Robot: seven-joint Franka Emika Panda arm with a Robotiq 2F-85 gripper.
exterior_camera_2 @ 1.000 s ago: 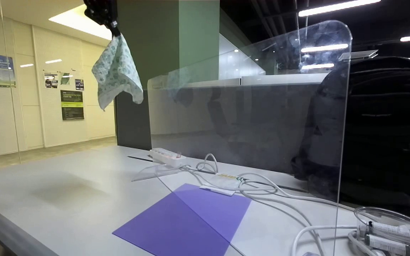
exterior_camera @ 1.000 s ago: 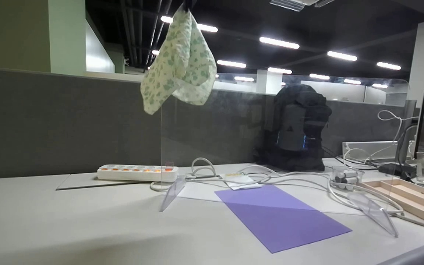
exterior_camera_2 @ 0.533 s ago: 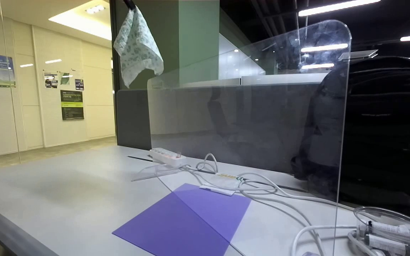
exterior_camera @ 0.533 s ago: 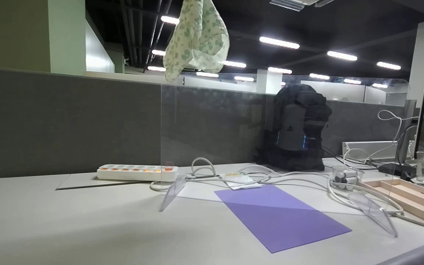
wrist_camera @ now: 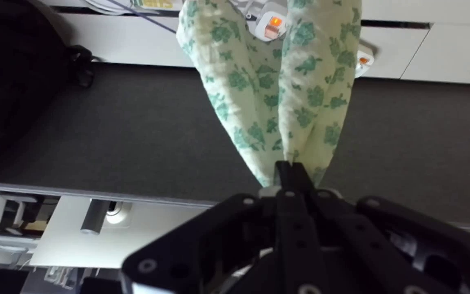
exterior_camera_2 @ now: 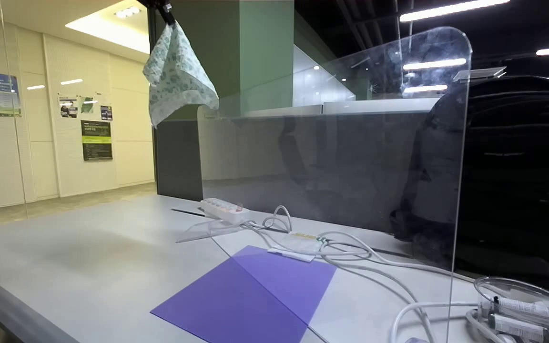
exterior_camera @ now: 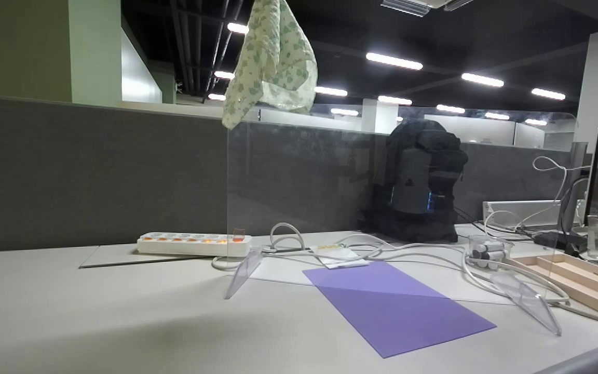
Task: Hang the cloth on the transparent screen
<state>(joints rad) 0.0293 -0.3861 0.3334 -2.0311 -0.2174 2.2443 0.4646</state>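
The cloth, pale with green leaf and flower prints, hangs in the air in both exterior views (exterior_camera: pixel 255 67) (exterior_camera_2: pixel 179 78) and in the wrist view (wrist_camera: pixel 308 81). My gripper is shut on its top, with the fingertips together in the wrist view (wrist_camera: pixel 289 167); it also shows at the top of an exterior view (exterior_camera_2: pixel 168 19). The transparent screen (exterior_camera: pixel 304 182) (exterior_camera_2: pixel 350 157) stands upright on the desk. The cloth's lower edge overlaps the screen's top corner in both exterior views; I cannot tell whether they touch.
A dark backpack (exterior_camera: pixel 423 182) stands behind the screen. A white power strip (exterior_camera: pixel 192 244), cables and a purple sheet (exterior_camera: pixel 397 311) lie on the desk. A clear cup of batteries (exterior_camera: pixel 488 252) and a wooden tray (exterior_camera: pixel 589 285) are near the screen's far end. A grey partition (exterior_camera: pixel 96 171) runs behind.
Over the last second the gripper and cloth rose and moved right in both exterior views. In the last half second they came down slightly and a little left. The cloth stayed in the grip.
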